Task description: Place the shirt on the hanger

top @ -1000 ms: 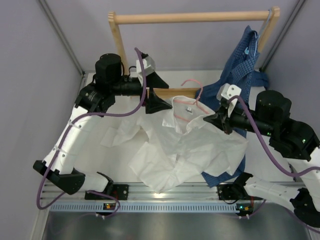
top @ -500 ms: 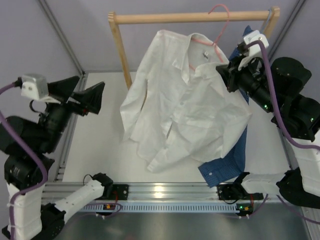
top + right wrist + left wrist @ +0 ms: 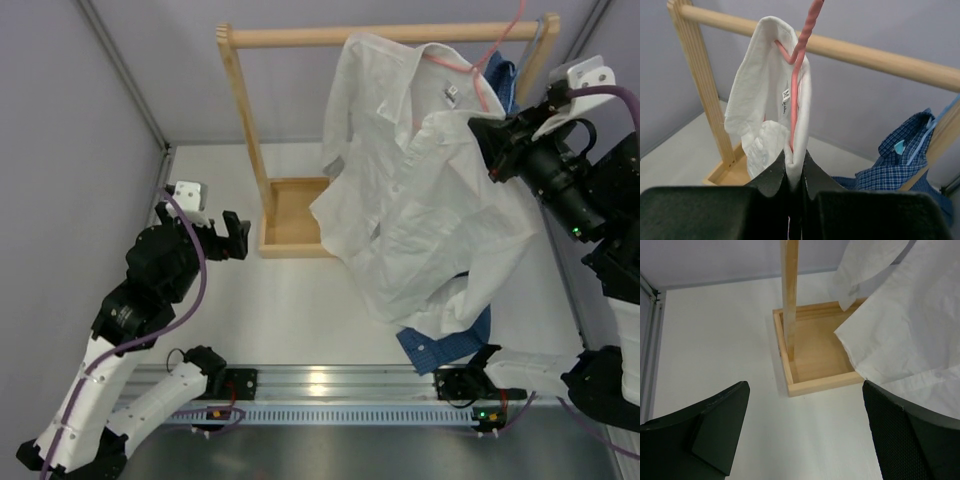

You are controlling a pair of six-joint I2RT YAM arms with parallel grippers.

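Note:
The white shirt [image 3: 420, 200] hangs draped on the pink hanger [image 3: 497, 42], held up in front of the wooden rack's rod [image 3: 300, 37]. My right gripper [image 3: 480, 135] is shut on the shirt's shoulder with the hanger wire inside the cloth. In the right wrist view the gripper [image 3: 795, 161] pinches the shirt [image 3: 757, 100] and the hanger [image 3: 796, 95]; the hook runs up past the rod [image 3: 880, 55] and out of frame. My left gripper [image 3: 234, 238] is open and empty, low at the left. It faces the rack's base [image 3: 815, 355], with the shirt's hem [image 3: 910, 330] to its right.
The blue checked shirt [image 3: 440, 345] hangs behind the white one on a light blue hanger [image 3: 935, 127] at the rod's right end. It also shows in the right wrist view [image 3: 890, 165]. The rack's left post [image 3: 789, 295] rises from the tray-like base [image 3: 290, 215].
My right arm has lifted the shirt on the hanger up and rightward to the rod. My left arm swung away left and dropped low by the rack base.

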